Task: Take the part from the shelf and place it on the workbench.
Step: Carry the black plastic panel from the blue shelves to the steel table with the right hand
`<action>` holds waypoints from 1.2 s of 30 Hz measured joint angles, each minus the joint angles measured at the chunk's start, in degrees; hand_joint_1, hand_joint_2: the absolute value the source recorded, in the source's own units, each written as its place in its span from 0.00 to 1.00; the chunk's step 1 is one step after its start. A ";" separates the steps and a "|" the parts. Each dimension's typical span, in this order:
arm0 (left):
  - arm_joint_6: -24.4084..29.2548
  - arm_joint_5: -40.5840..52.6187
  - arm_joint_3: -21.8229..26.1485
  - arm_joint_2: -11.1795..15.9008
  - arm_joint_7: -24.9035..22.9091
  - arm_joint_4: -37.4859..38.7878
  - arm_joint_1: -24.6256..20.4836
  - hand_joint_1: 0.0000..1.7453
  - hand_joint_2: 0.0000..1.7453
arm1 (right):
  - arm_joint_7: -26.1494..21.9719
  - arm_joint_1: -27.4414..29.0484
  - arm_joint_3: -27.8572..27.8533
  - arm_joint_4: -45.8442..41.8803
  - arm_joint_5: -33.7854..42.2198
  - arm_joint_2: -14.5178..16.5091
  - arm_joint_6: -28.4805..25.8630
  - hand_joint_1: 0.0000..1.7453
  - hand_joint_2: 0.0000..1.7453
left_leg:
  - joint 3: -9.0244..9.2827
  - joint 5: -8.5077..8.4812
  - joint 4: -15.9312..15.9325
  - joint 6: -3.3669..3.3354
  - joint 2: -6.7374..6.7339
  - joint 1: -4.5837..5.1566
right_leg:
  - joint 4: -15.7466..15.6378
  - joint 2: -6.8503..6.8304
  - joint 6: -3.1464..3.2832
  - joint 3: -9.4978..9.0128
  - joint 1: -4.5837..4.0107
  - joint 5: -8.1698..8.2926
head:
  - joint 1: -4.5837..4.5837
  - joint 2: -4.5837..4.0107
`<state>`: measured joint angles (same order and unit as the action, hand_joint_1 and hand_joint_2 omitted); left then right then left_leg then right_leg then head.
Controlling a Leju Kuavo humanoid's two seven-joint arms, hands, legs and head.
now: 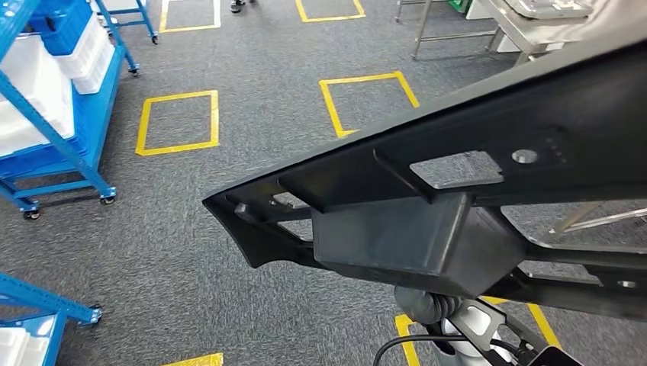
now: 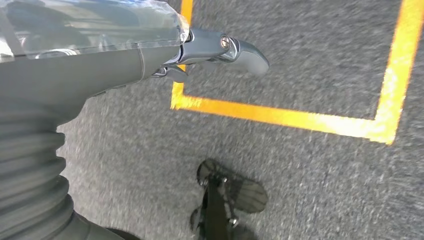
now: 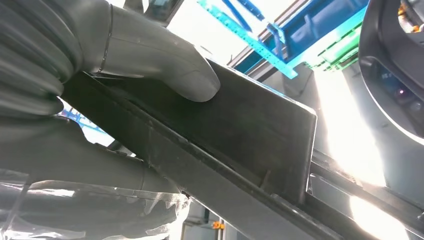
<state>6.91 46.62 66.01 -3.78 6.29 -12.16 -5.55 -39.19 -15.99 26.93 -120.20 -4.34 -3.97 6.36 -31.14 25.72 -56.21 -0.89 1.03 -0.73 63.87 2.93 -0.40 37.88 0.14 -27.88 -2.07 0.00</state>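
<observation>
Black moulded plastic frame part (image 1: 458,198) with cut-outs, clamped between right hand's (image 3: 100,100) thumb and fingers, spans 9 to 3 o'clock above grey carpet (image 1: 191,252); left hand (image 2: 150,55) holds nothing, fingers apart.

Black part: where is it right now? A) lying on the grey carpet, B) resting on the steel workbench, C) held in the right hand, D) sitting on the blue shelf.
C: the right wrist view shows the right hand with its thumb pressed on the black part, and the head view shows that part carried above the carpet, away from the blue shelf.
</observation>
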 joint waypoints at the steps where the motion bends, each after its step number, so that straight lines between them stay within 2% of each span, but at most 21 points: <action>1: -0.13 -0.11 0.10 0.09 0.19 0.01 0.08 0.00 1.00 | 0.00 0.08 -0.03 0.09 -0.11 0.03 -0.01 1.00 1.00 | -0.01 0.01 0.06 -0.16 -0.74 0.12 | 3.86 -1.34 -0.15 1.92 0.06 -1.93 | 0.01 0.00; 3: -0.51 -0.31 0.30 0.23 0.73 0.01 0.21 0.00 1.00 | 0.00 0.43 -0.04 0.35 -0.28 0.04 -0.05 1.00 1.00 | -0.07 0.12 0.01 -0.23 -2.31 0.28 | 9.86 -2.34 -0.43 4.89 0.40 -3.98 | 0.00 0.00; 4: -0.71 -0.39 0.38 0.27 1.03 0.01 0.20 0.00 1.00 | 0.00 0.57 -0.04 0.49 -0.32 0.04 -0.10 1.00 1.00 | -0.07 0.21 -0.03 -0.18 -3.06 0.30 | 10.09 -2.57 -0.53 4.97 0.54 -3.50 | 0.00 0.00; 5: -0.91 -0.54 0.49 0.29 1.40 0.01 0.15 0.00 1.00 | 0.00 0.66 -0.04 0.62 -0.38 0.05 -0.20 1.00 1.00 | -0.02 0.32 -0.10 -0.07 -3.76 0.30 | 7.87 -2.91 -0.58 3.76 0.64 -2.05 | 0.00 0.00; 8: -1.45 -1.25 1.04 0.31 2.67 0.00 0.02 0.00 1.00 | 0.00 0.75 -0.05 0.86 -0.82 0.09 -0.66 1.00 1.00 | 0.22 0.85 -0.44 0.61 -5.38 0.45 | -3.50 -5.62 -0.13 -2.44 0.33 2.18 | 0.01 0.00; 10: -1.44 -1.56 1.31 0.38 3.16 -0.01 -0.03 0.00 1.00 | 0.00 0.98 -0.10 1.03 -1.11 0.11 -1.08 1.00 1.00 | 0.43 1.15 -0.55 1.30 -6.22 0.60 | -5.81 -6.18 0.41 -3.55 -0.13 2.33 | -0.01 0.00; 12: -0.96 -1.61 1.44 0.56 3.27 -0.02 -0.19 0.00 1.00 | 0.00 1.38 -0.19 1.33 -1.21 0.13 -1.26 1.00 1.00 | 0.71 1.45 -0.58 2.01 -6.86 0.45 | -6.06 -5.03 0.97 -3.55 -0.12 2.54 | -0.01 0.00; 14: -0.34 -1.55 1.60 0.87 3.12 -0.03 -0.35 0.00 1.00 | 0.00 1.67 -0.32 2.09 -0.61 0.22 -0.72 1.00 1.00 | 0.08 3.05 -2.64 2.56 -5.19 0.17 | -6.45 -4.00 1.68 -3.76 0.14 2.80 | -0.01 0.00; 17: 0.21 -1.52 2.01 1.72 2.53 -0.03 -0.11 0.00 1.00 | 0.00 2.05 -0.80 4.67 0.57 0.65 0.53 1.00 1.00 | -4.99 8.44 -13.56 2.94 -1.79 -0.02 | -6.59 -2.13 2.32 -3.75 0.10 2.98 | -0.01 0.00; 18: 0.31 -1.55 2.22 1.97 2.32 -0.03 0.02 0.00 1.00 | 0.00 2.18 -0.98 5.53 0.68 0.73 0.69 1.00 1.00 | -6.62 9.31 -16.64 2.99 -1.50 -0.01 | -6.57 -1.38 2.36 -3.73 0.02 2.99 | -0.01 0.00; 19: 0.36 -1.58 2.41 2.15 2.17 -0.03 0.10 0.00 1.00 | 0.00 2.24 -1.12 6.23 0.66 0.76 0.74 1.00 1.00 | -7.33 8.96 -17.63 2.97 -1.37 -0.01 | -6.52 -0.64 2.37 -3.73 -0.04 3.01 | -0.01 0.00; 21: 0.36 -1.67 2.65 2.33 2.03 -0.03 0.13 0.00 1.00 | 0.00 2.21 -1.25 7.21 0.49 0.87 0.66 1.00 1.00 | -5.50 5.23 -12.85 2.73 -0.77 -0.04 | -6.37 0.79 2.30 -3.85 -0.05 3.00 | -0.01 0.00; 23: 0.28 -1.77 2.77 2.39 2.16 -0.03 0.13 0.00 1.00 | 0.00 2.06 -1.27 7.92 0.28 1.16 0.52 1.00 1.00 | -2.03 1.69 -4.82 2.34 1.68 -0.17 | -6.12 2.10 2.01 -3.79 -0.04 2.96 | -0.01 0.00; 25: 0.17 -1.82 2.91 2.43 2.46 -0.03 0.15 0.00 1.00 | 0.00 1.94 -1.27 8.53 0.13 1.46 0.29 1.00 1.00 | -0.52 0.86 -1.26 1.93 3.24 -0.10 | -5.98 3.33 1.35 -3.42 0.08 3.12 | -0.01 0.00; 27: 0.01 -1.81 2.97 2.43 2.78 -0.03 0.03 0.00 1.00 | 0.00 1.94 -1.28 8.96 -0.10 1.57 -0.05 1.00 1.00 | -0.38 0.70 -0.96 1.35 2.27 0.00 | -6.09 4.35 0.53 -3.08 0.24 3.39 | -0.01 0.00; 28: -0.08 -1.81 2.97 2.43 2.92 -0.03 -0.09 0.00 1.00 | 0.00 1.94 -1.30 9.08 -0.22 1.57 -0.21 1.00 1.00 | -0.29 0.49 -0.69 0.95 1.62 -0.07 | -5.80 3.84 0.25 -2.84 0.20 3.16 | -0.01 0.00; 30: -0.39 -1.73 2.97 2.44 3.30 -0.03 -0.17 0.00 1.00 | -0.01 1.82 -1.34 9.23 -0.55 1.57 -0.46 1.00 1.00 | -0.15 0.08 -0.09 0.23 0.21 -0.23 | -2.41 1.00 -0.09 -1.12 0.05 0.98 | 0.00 0.00; 31: -0.61 -1.68 2.97 2.46 3.50 -0.03 -0.10 0.00 1.00 | -0.01 1.78 -1.35 9.29 -0.66 1.57 -0.59 1.00 1.00 | -0.14 0.03 0.02 0.02 -0.51 -0.11 | 0.92 -0.73 -0.20 0.49 0.09 -0.85 | 0.00 0.00; 33: -1.95 -1.54 2.97 2.52 4.33 -0.03 0.15 0.00 1.00 | 0.00 1.87 -1.35 9.41 -0.80 1.57 -1.01 1.00 1.00 | -0.20 0.11 0.01 -0.17 -2.07 0.07 | 8.30 -2.13 -0.59 4.12 0.38 -3.85 | 0.00 0.00; 35: -3.92 -1.28 2.96 2.61 5.52 -0.03 0.16 0.00 1.00 | 0.00 2.04 -1.35 9.47 -0.84 1.57 -1.37 1.00 1.00 | -0.19 0.27 -0.05 -0.13 -3.58 0.12 | 9.63 -2.60 -0.89 4.77 0.64 -3.27 | -0.01 0.00; 36: -4.57 -1.01 2.92 2.65 5.99 -0.03 0.09 0.00 1.00 | 0.00 2.07 -1.35 9.46 -0.84 1.57 -1.43 1.00 1.00 | -0.12 0.39 -0.12 0.00 -4.22 0.12 | 6.90 -3.06 -0.92 3.30 0.71 -1.62 | -0.01 0.00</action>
<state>2.34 45.61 68.94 -1.13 12.28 -12.20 -5.46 -39.19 -13.92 25.57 -110.74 -5.17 -2.40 4.93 -31.26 26.11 -56.32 -0.89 -3.18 -0.61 70.77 -0.13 -1.32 41.18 0.85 -29.51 -2.08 0.00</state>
